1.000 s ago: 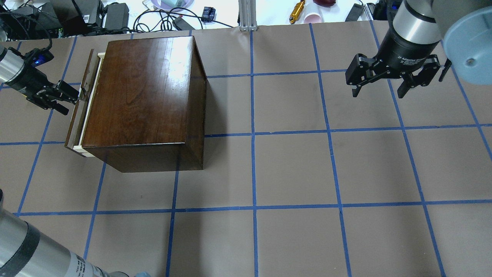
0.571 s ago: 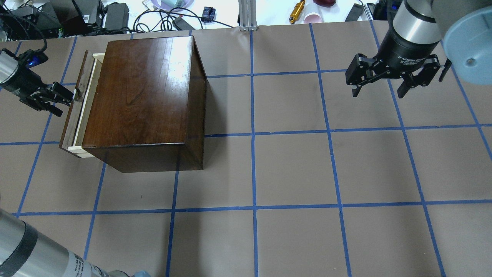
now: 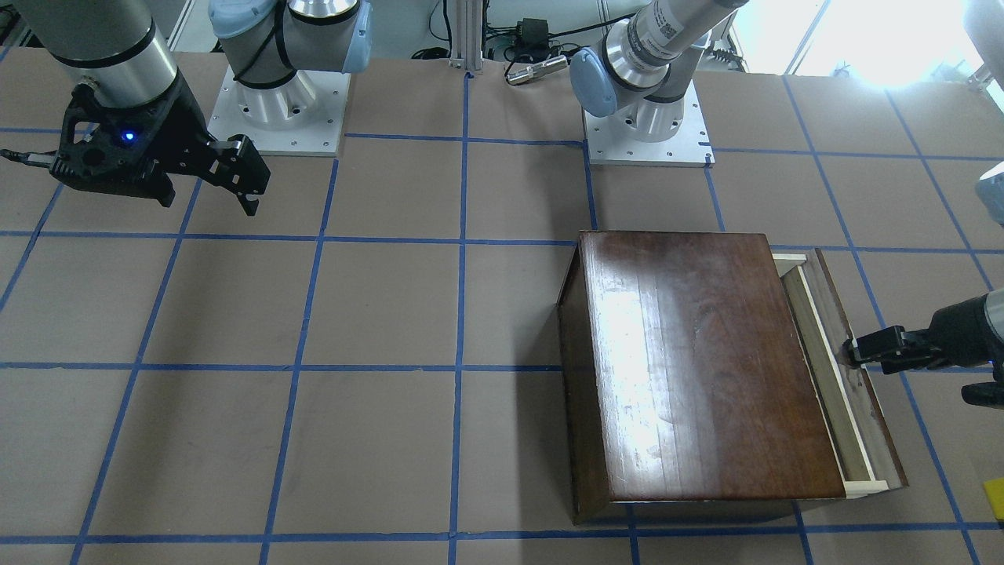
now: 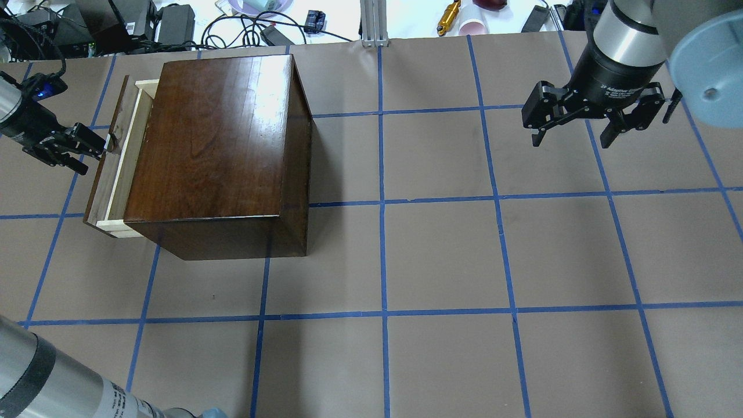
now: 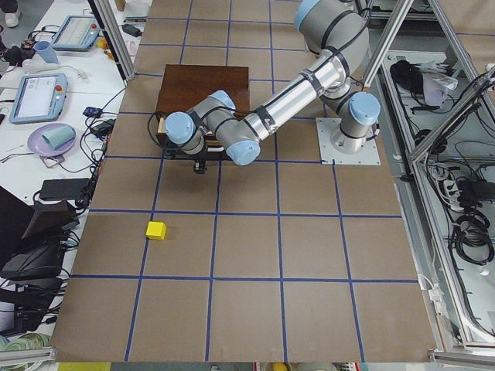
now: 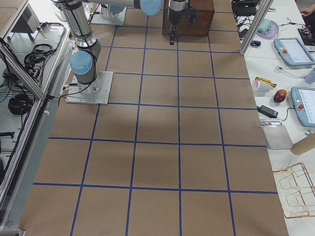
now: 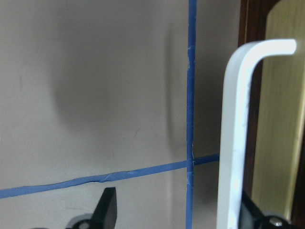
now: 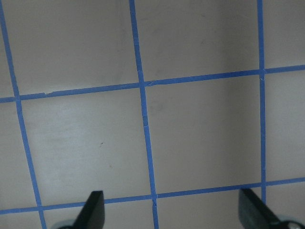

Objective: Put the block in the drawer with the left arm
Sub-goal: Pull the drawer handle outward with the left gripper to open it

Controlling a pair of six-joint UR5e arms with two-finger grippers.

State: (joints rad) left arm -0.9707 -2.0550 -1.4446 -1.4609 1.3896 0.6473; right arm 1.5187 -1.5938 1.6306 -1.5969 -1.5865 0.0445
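The dark-brown wooden box (image 4: 215, 151) stands at the table's left. Its drawer (image 4: 119, 159) is partly out, with its pale tray showing behind the dark front panel (image 3: 859, 377). My left gripper (image 4: 96, 158) is open at the drawer front. One finger is hooked behind the white handle (image 7: 233, 143), between it and the panel. The yellow block (image 5: 156, 229) lies on the table beyond the drawer's side and shows at the edge of the front-facing view (image 3: 994, 498). It is out of the overhead view. My right gripper (image 4: 572, 142) is open and empty, far right.
Blue tape lines grid the brown table cover (image 4: 441, 255). Cables, power bricks and small items (image 4: 174, 23) lie along the far edge behind the box. My left arm's elbow (image 4: 46, 383) crosses the near left corner.
My left gripper has moved left with the handle, and the drawer has slid further out of the box. The right arm has not moved.
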